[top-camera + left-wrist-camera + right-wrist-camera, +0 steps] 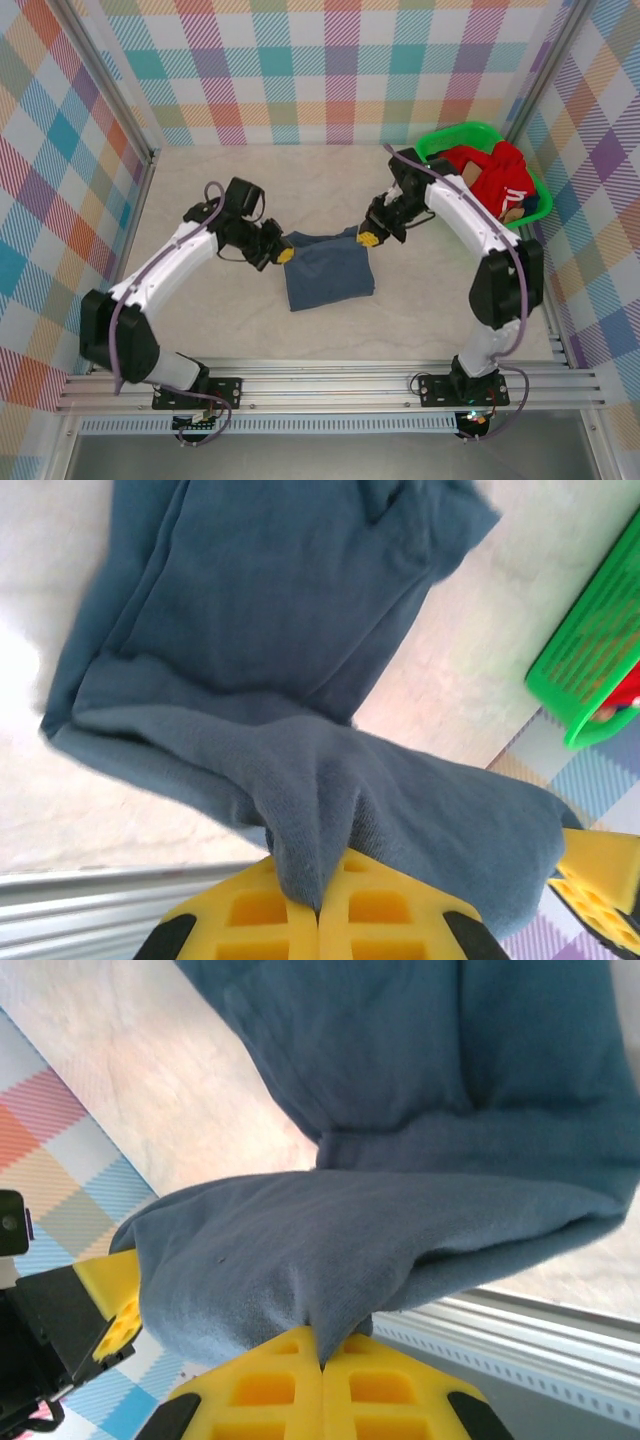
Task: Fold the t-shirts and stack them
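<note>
A slate-blue t-shirt (328, 272) lies partly folded in the middle of the table. My left gripper (285, 254) is shut on its top left corner, and my right gripper (367, 238) is shut on its top right corner. In the left wrist view the blue cloth (300, 780) is pinched between my yellow pads (262, 908) and drapes down to the table. The right wrist view shows the same cloth (360, 1230) clamped between that gripper's yellow pads (380, 1390). More clothes, red and white among them (497, 178), fill a green basket (458, 136).
The green basket stands at the back right corner, close to my right arm (470, 215). Plaid walls (300, 70) enclose the table on three sides. A metal rail (330, 385) runs along the near edge by the arm bases.
</note>
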Tool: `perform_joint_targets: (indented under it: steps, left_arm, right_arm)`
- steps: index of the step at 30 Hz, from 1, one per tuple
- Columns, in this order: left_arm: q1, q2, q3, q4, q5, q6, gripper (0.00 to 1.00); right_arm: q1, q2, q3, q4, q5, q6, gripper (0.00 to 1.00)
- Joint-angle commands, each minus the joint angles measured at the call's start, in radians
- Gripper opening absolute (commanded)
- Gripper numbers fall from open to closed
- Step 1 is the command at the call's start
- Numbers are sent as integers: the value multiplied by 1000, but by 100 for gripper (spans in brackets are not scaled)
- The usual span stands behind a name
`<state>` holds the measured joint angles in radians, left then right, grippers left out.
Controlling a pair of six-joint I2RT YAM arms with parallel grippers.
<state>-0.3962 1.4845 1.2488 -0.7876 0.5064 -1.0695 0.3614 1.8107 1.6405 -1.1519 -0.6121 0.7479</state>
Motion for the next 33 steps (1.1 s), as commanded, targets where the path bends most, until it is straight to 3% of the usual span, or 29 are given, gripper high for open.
perform_joint_targets:
  steps: [1,5,7,8,9,10,13,17,23,25,28,33]
  left_arm:
    - [54,125,89,-12,9,81,0]
    - [96,325,239,-63,-43,181,0]
    - [112,410,290,-48,-64,211,5]
    - [117,441,307,-25,-66,222,15]
    - [120,465,325,-3,-77,236,36]
    - [120,474,340,18,-93,248,49]
    - [112,426,344,24,-142,267,59]
    - [90,248,183,14,-211,254,60]
    - [31,83,-143,110,-163,133,48]
    - [30,80,-199,195,-137,75,46]
    - [18,135,-200,258,-85,33,52]
    - [-13,229,-126,217,-102,49,52]
  right_arm:
    - [-23,132,91,32,-17,5,0]
    - [-48,326,256,61,22,-5,1]
    - [-56,412,330,80,33,-9,14]
    - [-58,440,361,88,53,-17,21]
    - [-59,466,397,88,83,-28,28]
    - [-61,482,427,89,109,-45,33]
    - [-61,450,428,115,186,-78,47]
    - [-55,273,206,210,252,-89,51]
    - [17,34,-214,412,244,-25,45]
    - [44,25,-277,454,249,-18,46]
    - [59,60,-310,505,242,-22,48]
    - [59,176,-262,476,279,-61,48]
